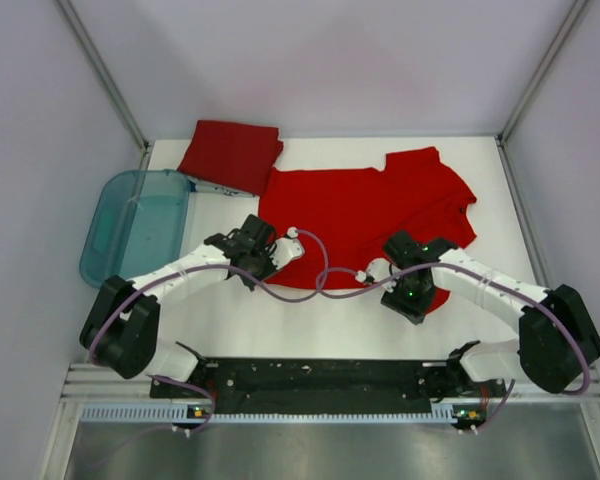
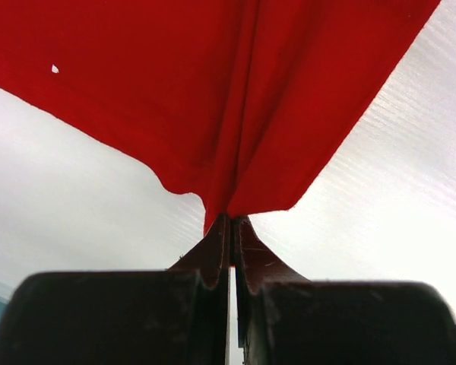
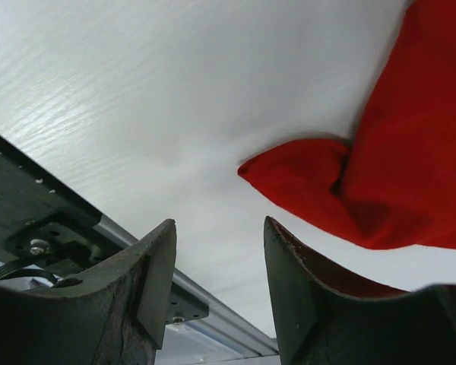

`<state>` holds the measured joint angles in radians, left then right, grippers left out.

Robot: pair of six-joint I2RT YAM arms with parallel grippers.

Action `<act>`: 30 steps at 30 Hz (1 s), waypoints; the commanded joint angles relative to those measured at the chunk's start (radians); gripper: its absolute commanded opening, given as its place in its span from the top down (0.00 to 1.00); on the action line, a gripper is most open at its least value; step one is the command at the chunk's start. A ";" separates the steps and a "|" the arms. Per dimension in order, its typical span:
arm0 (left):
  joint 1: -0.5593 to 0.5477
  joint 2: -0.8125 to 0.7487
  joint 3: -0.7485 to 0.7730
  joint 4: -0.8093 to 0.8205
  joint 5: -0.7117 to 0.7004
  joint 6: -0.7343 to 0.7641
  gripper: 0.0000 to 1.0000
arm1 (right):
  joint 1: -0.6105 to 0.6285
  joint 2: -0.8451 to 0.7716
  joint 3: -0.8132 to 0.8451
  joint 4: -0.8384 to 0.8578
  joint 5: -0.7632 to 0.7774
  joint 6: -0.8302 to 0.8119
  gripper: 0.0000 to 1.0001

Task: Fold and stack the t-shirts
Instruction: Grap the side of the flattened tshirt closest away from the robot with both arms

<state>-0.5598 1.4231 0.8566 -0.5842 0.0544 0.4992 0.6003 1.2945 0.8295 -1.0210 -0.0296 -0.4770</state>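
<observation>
The table (image 1: 280,325) has a white top with a faint wood-like grain, and metal rails run along its sides. A red spread t-shirt (image 1: 360,215) lies opened out across the far-right part, its neckline towards the right edge and one short sleeve pointing to the far side. Its near-left hem is bunched and raised off the surface. A red folded t-shirt (image 1: 230,155) sits in the far-left corner, just beside the spread one. A translucent teal tub (image 1: 130,225) rests along the left edge.
</observation>
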 commanded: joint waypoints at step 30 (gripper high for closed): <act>0.006 -0.056 0.070 -0.068 -0.091 0.027 1.00 | 0.044 -0.127 -0.099 0.073 0.393 -0.003 1.00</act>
<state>-0.5591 1.4216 0.8650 -0.6060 -0.0017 0.5041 0.6460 1.3396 0.7170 -0.8459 0.2371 -0.4866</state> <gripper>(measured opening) 0.012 0.003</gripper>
